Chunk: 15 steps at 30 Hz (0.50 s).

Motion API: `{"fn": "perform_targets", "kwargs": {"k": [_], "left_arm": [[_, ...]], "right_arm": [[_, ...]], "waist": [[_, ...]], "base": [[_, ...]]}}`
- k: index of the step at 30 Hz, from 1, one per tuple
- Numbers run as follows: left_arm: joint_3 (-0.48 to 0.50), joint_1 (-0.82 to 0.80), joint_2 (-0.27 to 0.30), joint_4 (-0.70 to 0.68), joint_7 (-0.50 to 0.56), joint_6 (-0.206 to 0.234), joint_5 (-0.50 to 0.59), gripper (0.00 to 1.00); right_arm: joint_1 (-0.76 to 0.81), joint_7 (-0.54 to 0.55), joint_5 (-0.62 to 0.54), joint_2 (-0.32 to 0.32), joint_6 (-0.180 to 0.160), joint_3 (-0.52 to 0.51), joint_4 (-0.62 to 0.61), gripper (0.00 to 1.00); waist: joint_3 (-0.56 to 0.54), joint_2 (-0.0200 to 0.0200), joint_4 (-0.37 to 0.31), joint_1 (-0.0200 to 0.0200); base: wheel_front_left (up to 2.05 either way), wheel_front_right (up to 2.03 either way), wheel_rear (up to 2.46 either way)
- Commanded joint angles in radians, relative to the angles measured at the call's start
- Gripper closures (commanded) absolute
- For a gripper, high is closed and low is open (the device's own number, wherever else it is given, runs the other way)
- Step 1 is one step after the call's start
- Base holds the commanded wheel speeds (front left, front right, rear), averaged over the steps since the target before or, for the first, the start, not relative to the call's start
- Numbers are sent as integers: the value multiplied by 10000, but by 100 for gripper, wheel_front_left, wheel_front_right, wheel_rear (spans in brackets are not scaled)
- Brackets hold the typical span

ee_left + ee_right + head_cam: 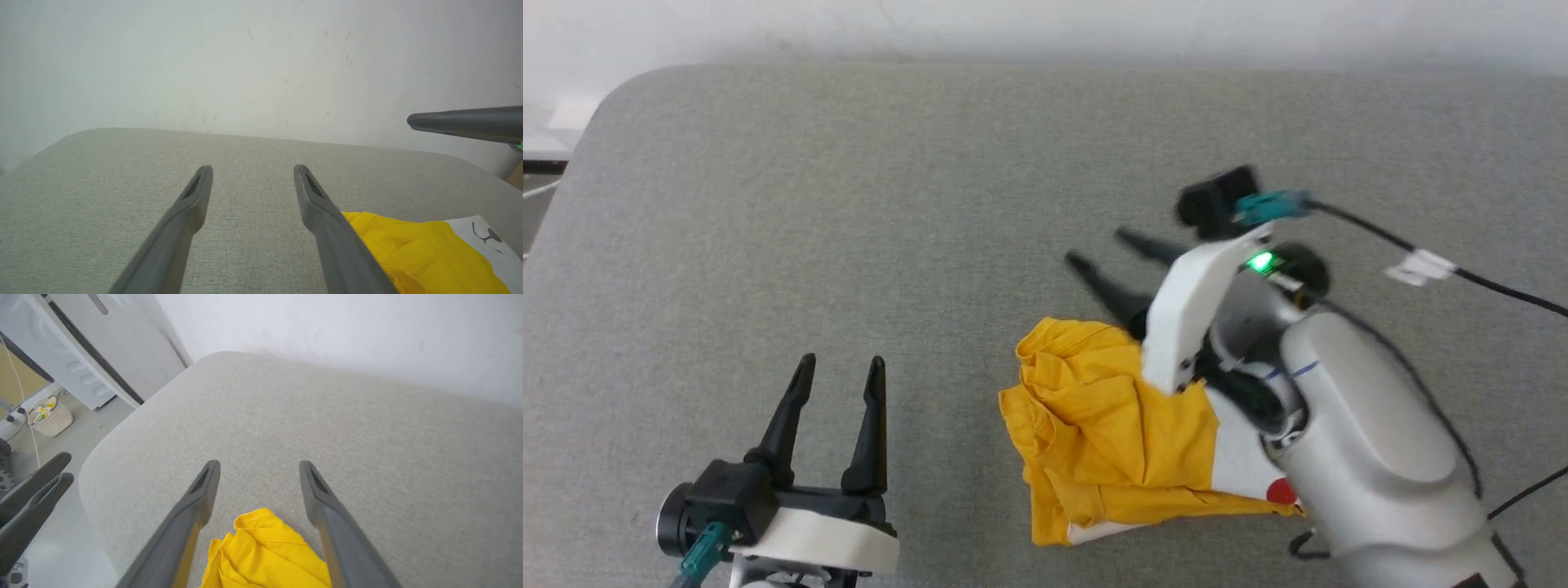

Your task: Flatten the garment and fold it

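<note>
The garment [1111,433] lies crumpled in a yellow heap on the grey padded table [931,204], with a white patch and a red dot at its right side. My right gripper [1104,249] hovers over the heap's far edge, open and holding nothing. In the right wrist view the garment [265,555] lies below and between the spread fingers [204,490]. My left gripper [840,367] stands open near the front left, well apart from the cloth. The left wrist view has the garment [412,249] at its lower right, with a white patch bearing black line marks.
A black cable [1462,269] with a white tag runs off to the right from my right wrist. A white wall rises behind the table. Off the table's left end stand a white appliance [81,347] and a small basket [51,416] on the floor.
</note>
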Motion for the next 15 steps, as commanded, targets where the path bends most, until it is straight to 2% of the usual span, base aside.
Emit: {"fn": "perform_targets", "kwargs": {"k": [1,7,11,15], "left_arm": [[35,178,94,-74,-47,93,-14,0],[46,323,187,-260,-14,150,-35,0],[48,373,263,-398,50,170,-65,0],[39,358,353,-487,117,175,-82,0]], "right_arm": [[173,-446,-720,-9,-9,-551,-314,0],[1904,-1302,-2477,-52,-9,-2726,-1883,0],[3328,-908,-2834,-32,-9,-3792,-2812,0],[4363,-214,-3121,-23,-9,-4307,-3304,0]], "waist": [[-113,0,-198,-1],[-109,0,-500,-1],[45,0,-661,-1],[249,0,-740,-1]], "base": [[0,0,0],[0,0,0],[0,0,0],[0,0,0]]}}
